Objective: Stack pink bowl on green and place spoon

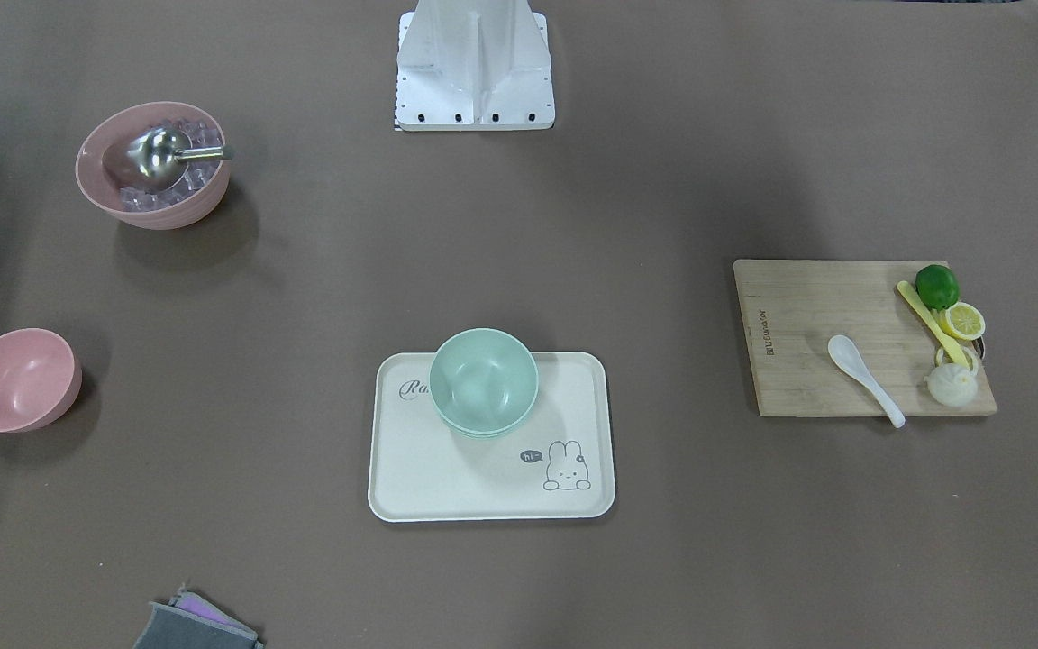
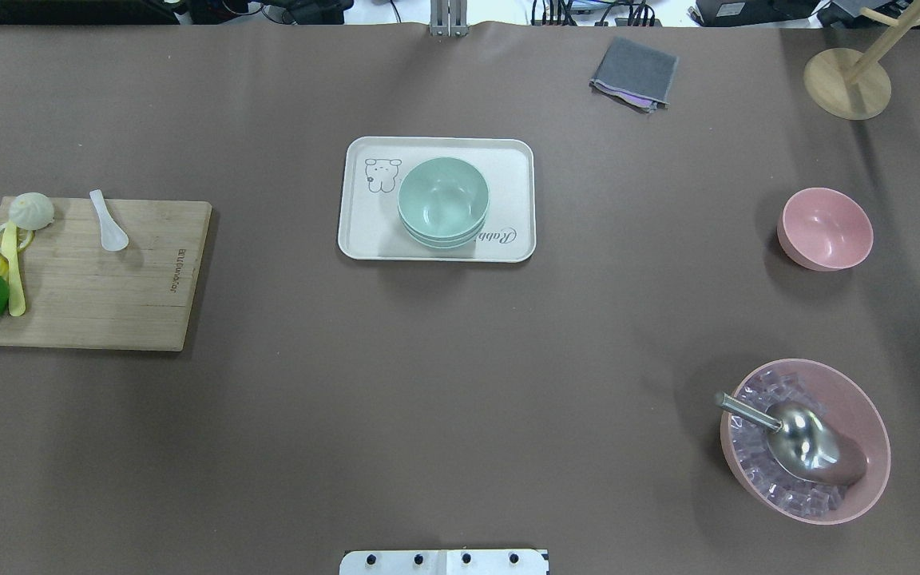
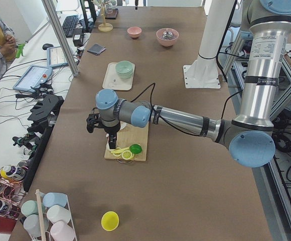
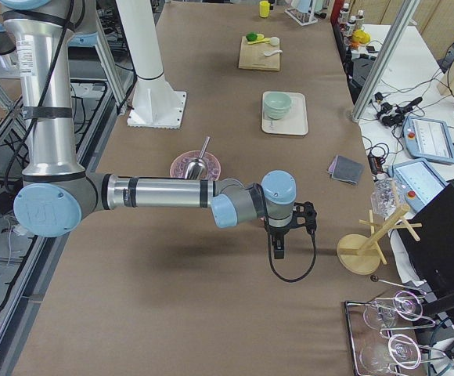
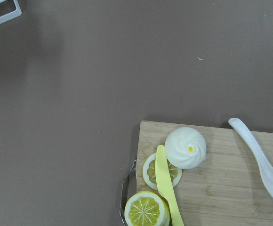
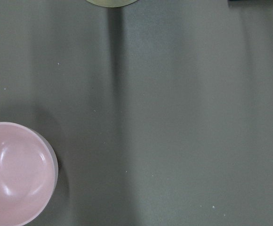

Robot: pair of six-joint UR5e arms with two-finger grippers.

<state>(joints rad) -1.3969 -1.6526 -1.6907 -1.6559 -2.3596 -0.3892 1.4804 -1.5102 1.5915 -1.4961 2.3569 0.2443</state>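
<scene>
Exterior front-facing view: none of the task looks done. The pink bowl [image 1: 19,379] stands empty on the bare table near the end at the robot's right, toward the operators' edge. It is well apart from the green bowl [image 1: 484,380], which sits on the white tray [image 1: 411,487] mid-table, also nearer the operators' edge. The white spoon [image 1: 861,365] lies on the cutting board [image 1: 798,306] near the end at the robot's left. I judge both the stacking and the spoon placing are yet to do.

Overhead exterior view: no arm reaches into this view. A larger pink bowl [image 2: 867,415] of ice cubes with a metal scoop [image 2: 803,435] stands near the corner at the robot's right, by the robot's edge; it could be mistaken for the target. A grey cloth [image 2: 634,72] and a wooden stand [image 2: 847,80] lie along the operators' edge. Nothing lies between the pink bowl and the tray.

Exterior left view: the left gripper [image 3: 112,144] hangs above the board's outer end. It is wide open and holds nothing.

Exterior right view: the right gripper [image 4: 279,252] hangs over the table's right end, beyond the ice bowl. It is wide open and holds nothing.

Left wrist-mounted view: the spoon lies near a white bun [image 5: 185,147], and a yellow knife [image 5: 167,188] rests across lemon slices [image 5: 146,209]. These crowd the board's outer end but do not touch the spoon. No fingers show.

Right wrist-mounted view: the pink bowl sits upright and empty. No fingers show.
</scene>
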